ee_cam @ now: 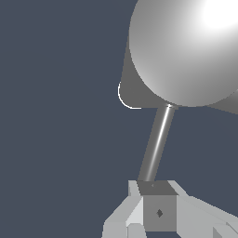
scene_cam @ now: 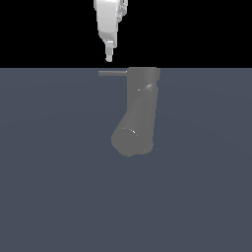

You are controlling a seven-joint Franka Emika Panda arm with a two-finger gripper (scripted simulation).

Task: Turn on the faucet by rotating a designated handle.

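Observation:
The faucet (scene_cam: 142,106) is a thick matte grey upright cylinder, and its stout spout (scene_cam: 130,140) angles down to a round face. The handle (scene_cam: 112,73), a thin grey rod, sticks out from the faucet's top toward the exterior view's left. My white gripper (scene_cam: 109,58) hangs just above the rod's outer end with a small gap, its fingers together and holding nothing. In the wrist view the handle (ee_cam: 158,142) runs from the faucet's round top (ee_cam: 186,51) to my gripper (ee_cam: 155,188), which covers the rod's tip.
A flat blue-grey floor (scene_cam: 54,187) surrounds the faucet. Nothing else stands on it.

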